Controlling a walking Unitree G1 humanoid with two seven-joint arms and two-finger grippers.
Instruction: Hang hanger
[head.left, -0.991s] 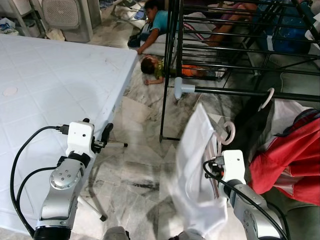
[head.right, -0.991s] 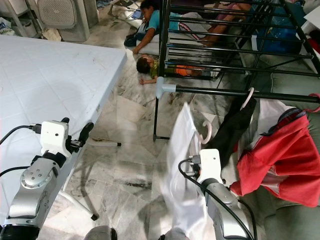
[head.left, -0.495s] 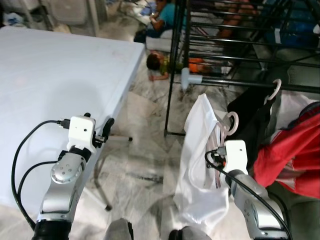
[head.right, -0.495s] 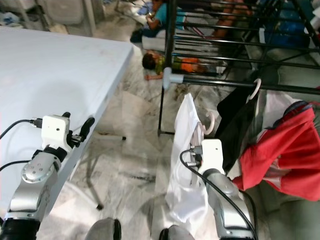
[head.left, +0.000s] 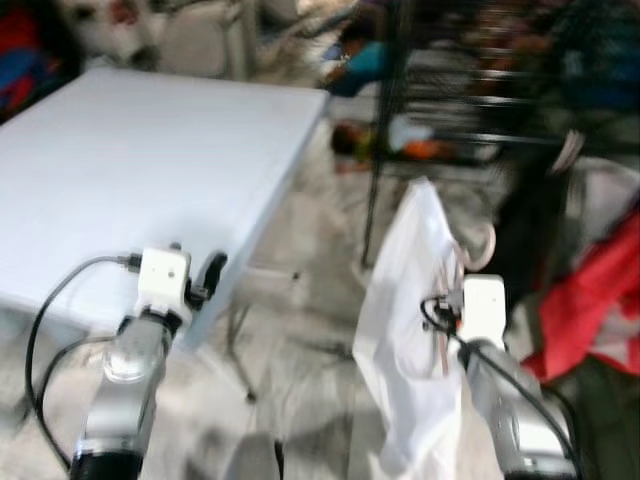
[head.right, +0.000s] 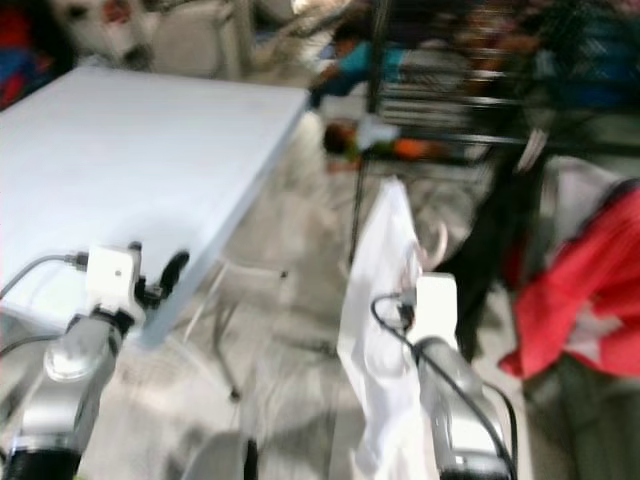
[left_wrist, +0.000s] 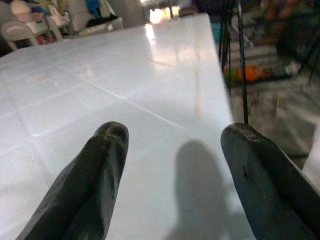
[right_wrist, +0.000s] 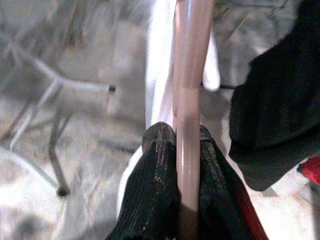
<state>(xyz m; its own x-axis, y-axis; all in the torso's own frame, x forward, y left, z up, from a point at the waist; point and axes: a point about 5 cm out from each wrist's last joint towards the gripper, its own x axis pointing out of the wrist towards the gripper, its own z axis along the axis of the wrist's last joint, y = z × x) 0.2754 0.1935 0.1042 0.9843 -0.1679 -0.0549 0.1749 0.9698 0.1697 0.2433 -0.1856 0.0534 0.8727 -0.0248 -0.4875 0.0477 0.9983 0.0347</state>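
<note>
While blurred, pink hanger (right_wrist: 189, 100) sits clamped between right gripper (right_wrist: 181, 150) fingers

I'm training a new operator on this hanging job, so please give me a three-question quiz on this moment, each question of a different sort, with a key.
1. True or false: the left gripper holds the pink hanger.
2. What hangs on that hanger? A) red jacket B) white garment C) black trousers
3. Fill in: the left gripper hovers over the white ____.

Key:
1. False. Its fingers are open; the right gripper is shut on the hanger.
2. B
3. table
</note>
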